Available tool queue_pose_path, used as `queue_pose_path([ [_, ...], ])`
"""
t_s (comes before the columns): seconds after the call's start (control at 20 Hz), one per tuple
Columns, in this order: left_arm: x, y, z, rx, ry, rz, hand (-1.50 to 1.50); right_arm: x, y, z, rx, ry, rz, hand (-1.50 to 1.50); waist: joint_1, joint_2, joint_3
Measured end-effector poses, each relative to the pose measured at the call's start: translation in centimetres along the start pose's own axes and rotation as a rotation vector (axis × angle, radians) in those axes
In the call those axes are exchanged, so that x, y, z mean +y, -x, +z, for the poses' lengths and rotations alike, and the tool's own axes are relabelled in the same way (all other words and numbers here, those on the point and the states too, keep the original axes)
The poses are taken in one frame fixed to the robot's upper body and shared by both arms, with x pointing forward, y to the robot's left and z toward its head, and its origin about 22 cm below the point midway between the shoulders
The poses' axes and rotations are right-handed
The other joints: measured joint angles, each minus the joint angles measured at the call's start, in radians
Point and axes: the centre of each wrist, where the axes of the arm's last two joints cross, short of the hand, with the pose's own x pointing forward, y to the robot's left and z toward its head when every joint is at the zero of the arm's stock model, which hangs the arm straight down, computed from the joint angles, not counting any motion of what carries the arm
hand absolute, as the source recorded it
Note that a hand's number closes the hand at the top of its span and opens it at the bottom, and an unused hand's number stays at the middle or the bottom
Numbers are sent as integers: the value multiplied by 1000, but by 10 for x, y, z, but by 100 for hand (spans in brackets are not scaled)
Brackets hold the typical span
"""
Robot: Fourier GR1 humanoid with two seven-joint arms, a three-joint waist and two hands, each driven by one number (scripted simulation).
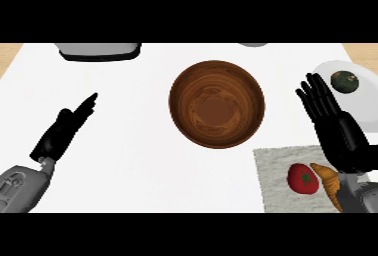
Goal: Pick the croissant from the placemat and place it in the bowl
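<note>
Head view is showing the croissant (328,181) lying on the placemat (277,180) at the counter's (148,165) near right corner, touching a tomato (302,178); the right hand (341,135), fingers straight and holding nothing, is hovering just beyond it; the bowl (216,104) is sitting mid-counter, leaving open room between; the left hand (63,131) is resting open.

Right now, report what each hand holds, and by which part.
Nothing is held. The left hand and right hand are both open; the croissant lies on the placemat.
</note>
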Motion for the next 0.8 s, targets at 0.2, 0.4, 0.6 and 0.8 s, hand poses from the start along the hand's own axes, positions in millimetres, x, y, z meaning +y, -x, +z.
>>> queue_pose_path([
  [0.2,2,-10,1,-125,-53,144,0,-21,7,13,68,17,41,-150,11,-13,-7],
  [0.4,5,-26,2,-268,-119,327,0,-71,4,32,195,79,338,-150,5,-22,-23],
  [0.6,5,-25,10,-346,-135,476,0,-108,16,55,258,255,533,-150,12,-19,-16],
  [0.8,5,-20,20,-385,-141,534,0,-133,14,64,213,311,694,-150,17,-17,-12],
])
